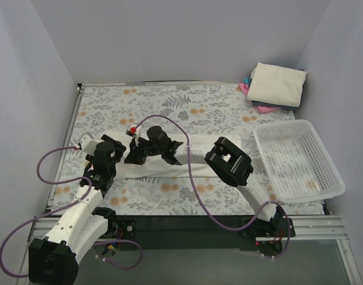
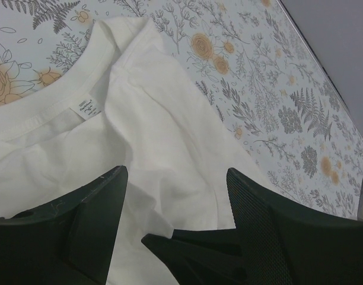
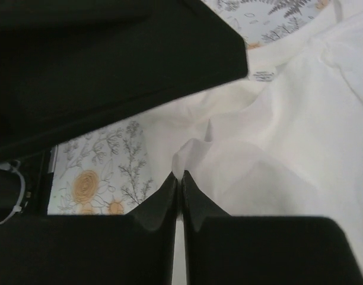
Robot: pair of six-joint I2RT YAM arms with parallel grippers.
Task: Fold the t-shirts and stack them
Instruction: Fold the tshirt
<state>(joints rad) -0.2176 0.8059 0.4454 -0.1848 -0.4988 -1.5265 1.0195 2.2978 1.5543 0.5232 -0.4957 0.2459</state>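
A robot lab cell — plain grey walls (image 1: 169, 35) boxing in a floral-clothed table (image 1: 169, 101).

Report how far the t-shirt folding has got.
Done: a folded stack sits at the far right corner, cream on top, pink and blue beneath. In hand: the white t-shirt lies partly folded in front of the arms; the right hand is shut on a pinch of it, the left hand open above its collar end. Left: finish this fold and add it to the stack.
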